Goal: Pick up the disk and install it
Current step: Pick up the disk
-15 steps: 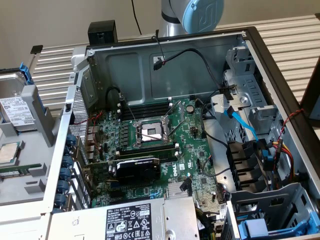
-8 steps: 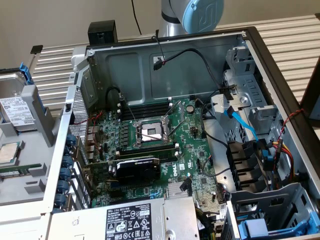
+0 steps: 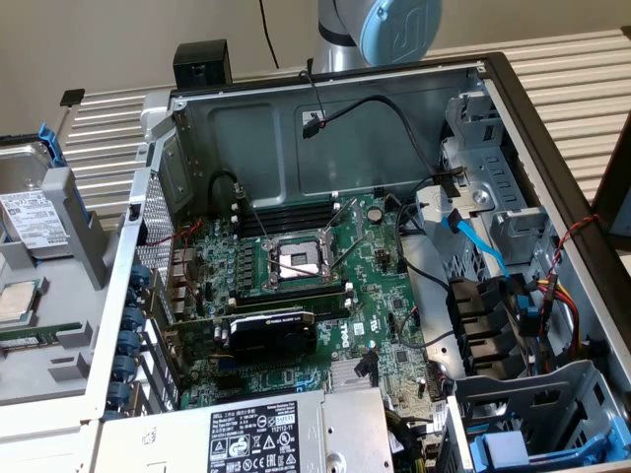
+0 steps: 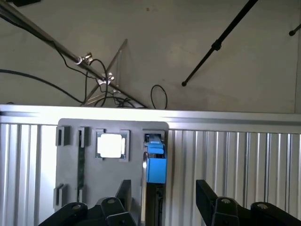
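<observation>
The gripper [image 4: 164,200] had its fingers [image 4: 205,195] spread wide, gripping nothing. The blue-framed disk [image 4: 156,167] stood edge-on in a grey holder [image 4: 70,160] on the tabletop [image 4: 235,160], just ahead, its long axis pointing into their gap.

Exterior camera is looking steeply down, close in, on the open computer case [image 3: 296,128], wrist camera is facing the grey holder [image 4: 70,160] both are sharing.

Premises: robotics lab or test workshop. Evidence: robot arm [image 3: 389,30] at an opened computer case [image 3: 325,118] with bare motherboard [image 3: 296,286]; ribbed aluminium counter [image 3: 582,79]; grey parts fixture [image 4: 70,160]; stand legs [image 4: 221,42] and loose cables [image 4: 160,96] on a plain floor [image 4: 141,28].
</observation>
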